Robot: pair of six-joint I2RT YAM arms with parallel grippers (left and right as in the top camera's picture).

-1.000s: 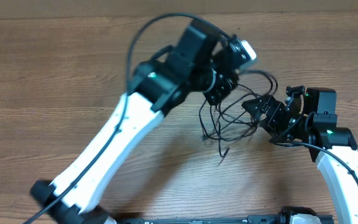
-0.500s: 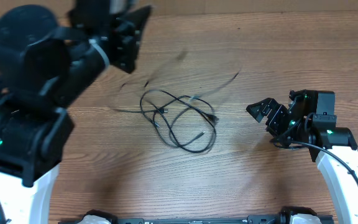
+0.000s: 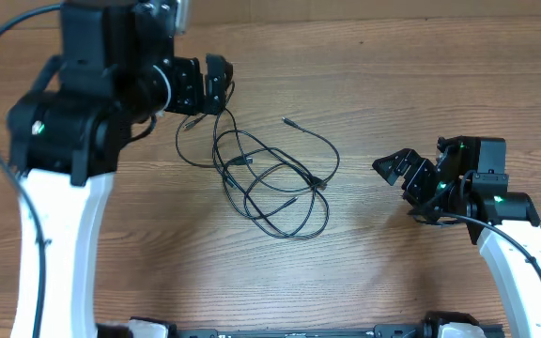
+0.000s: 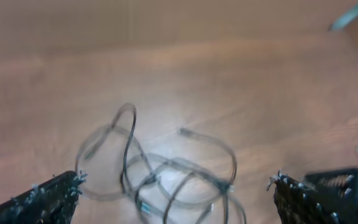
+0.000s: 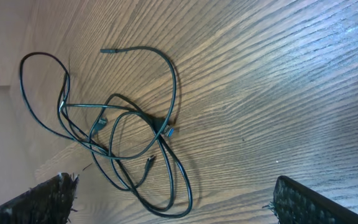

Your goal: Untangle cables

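A knot of thin black cables (image 3: 289,173) lies loose on the wooden table (image 3: 411,75), mid-table. One plug end (image 3: 287,120) pokes out toward the far side. My left gripper (image 3: 212,86) hovers open at the bundle's far-left corner, beside a cable loop, holding nothing. In the blurred left wrist view the cables (image 4: 143,180) lie on the wood between and beyond the spread fingertips (image 4: 55,190). To the right of the bundle my right gripper (image 3: 404,173) stands open and apart from it. Its wrist view shows the cables (image 5: 168,130) ahead, with nothing between its fingers (image 5: 303,199).
The wooden table runs out on all sides of the bundle. The left arm's white links (image 3: 59,235) cross the left part of the table. The right arm (image 3: 515,253) takes up the near right corner.
My left gripper opened and swung from mid-table to the far left. The cables came free of it, and now lie spread flat on the table. The right arm stayed still.
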